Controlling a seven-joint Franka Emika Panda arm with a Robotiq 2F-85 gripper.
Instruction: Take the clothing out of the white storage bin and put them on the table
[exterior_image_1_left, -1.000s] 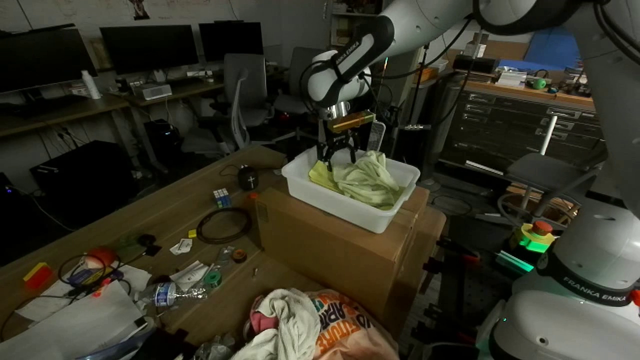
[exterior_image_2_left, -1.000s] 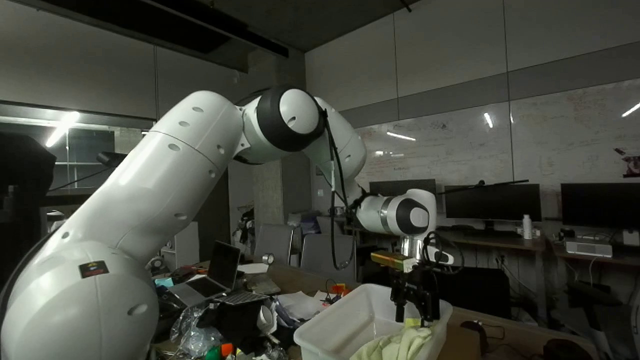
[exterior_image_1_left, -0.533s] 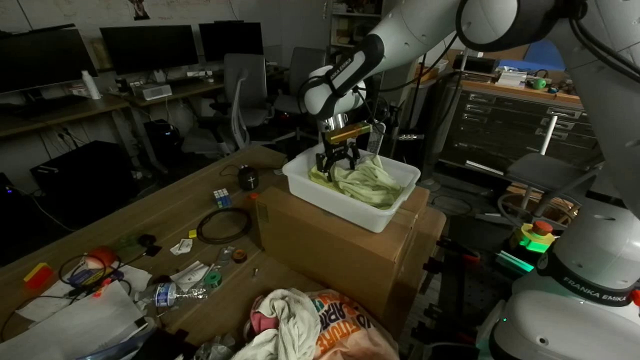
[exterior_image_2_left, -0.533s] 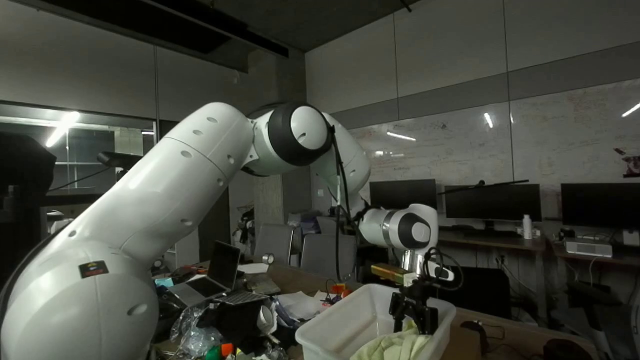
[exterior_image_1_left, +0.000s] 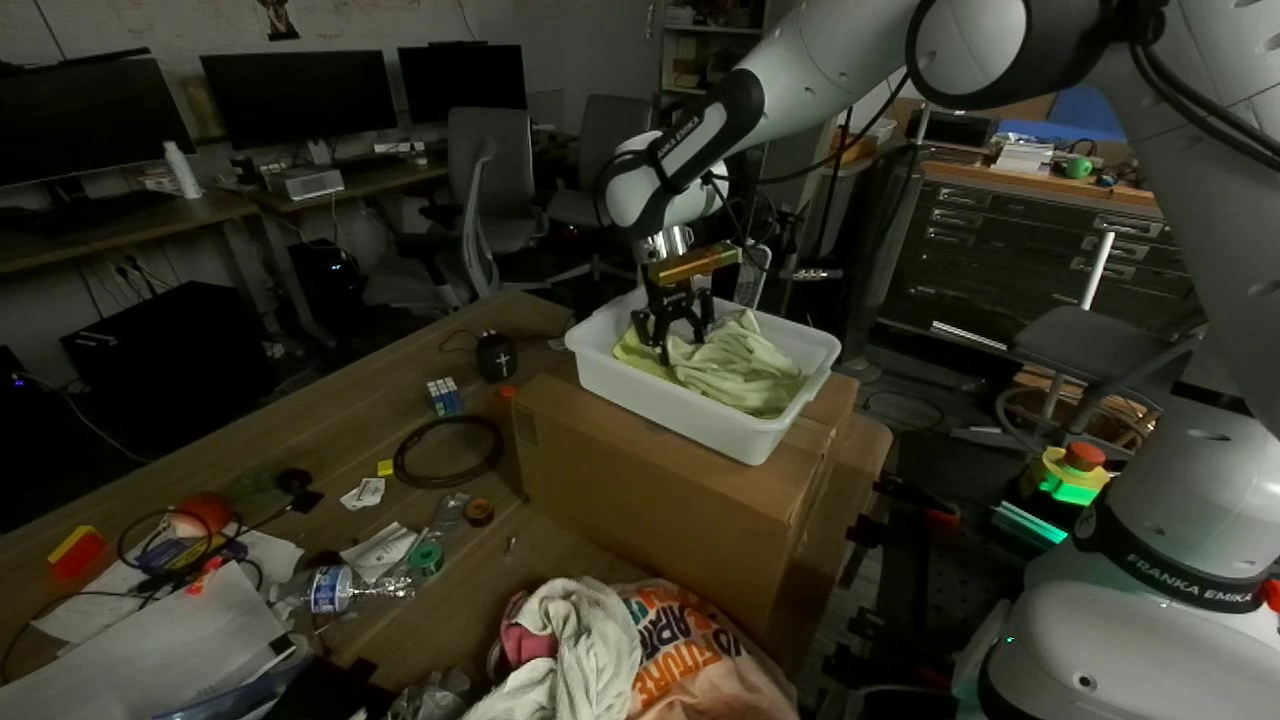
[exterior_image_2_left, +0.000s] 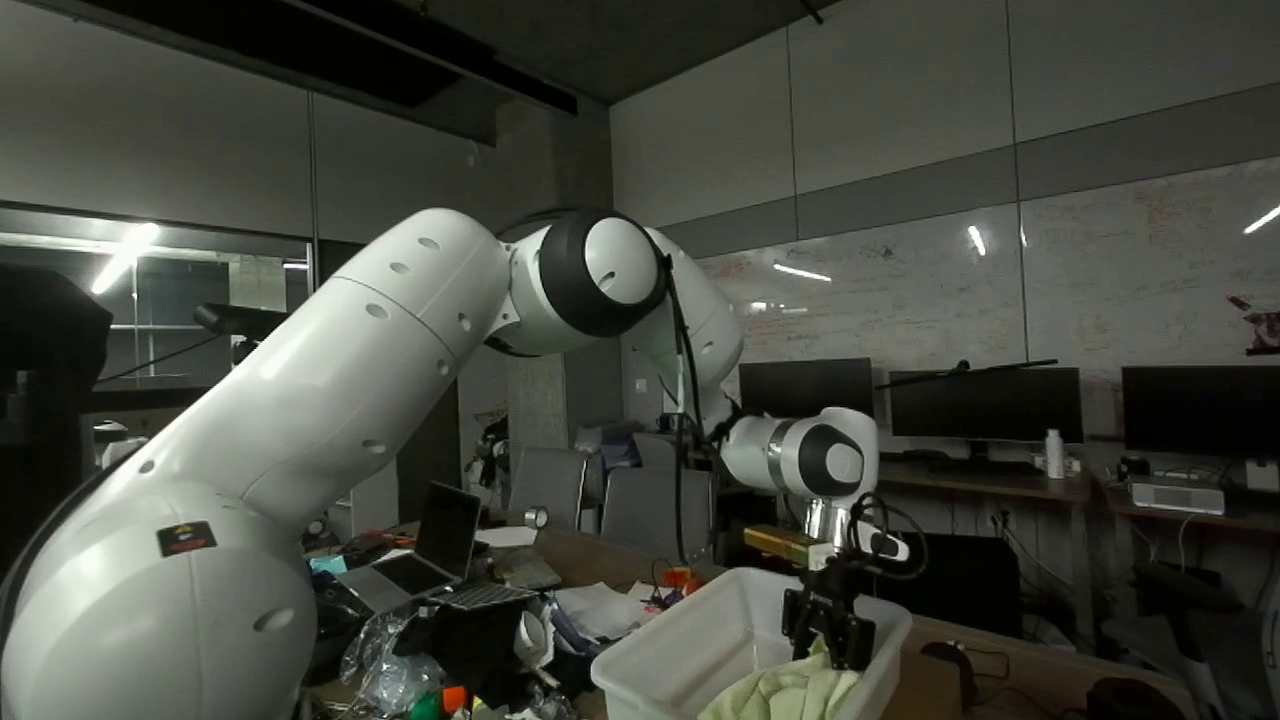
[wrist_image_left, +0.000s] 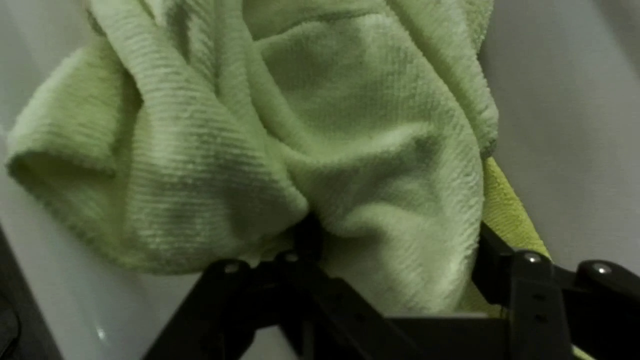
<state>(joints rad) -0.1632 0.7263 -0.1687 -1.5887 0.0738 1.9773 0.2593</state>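
Green cloth (wrist_image_left: 300, 145) lies between spread fingers (wrist_image_left: 492, 267), whose closing could also snag the yellow cloth (wrist_image_left: 511, 215) underneath at four o'clock in the wrist view.

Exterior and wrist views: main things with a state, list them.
white storage bin: upright, open-topped
pale green cloth: crumpled, inside the bin
yellow fabric: partly covered by the cloth
gripper: open, astride part of the cloth
plastic bottle: on its side
white bottle: upright
laptop: lid open, screen dark
monitors: screens dark
red stop button: pressed or not, cannot tell
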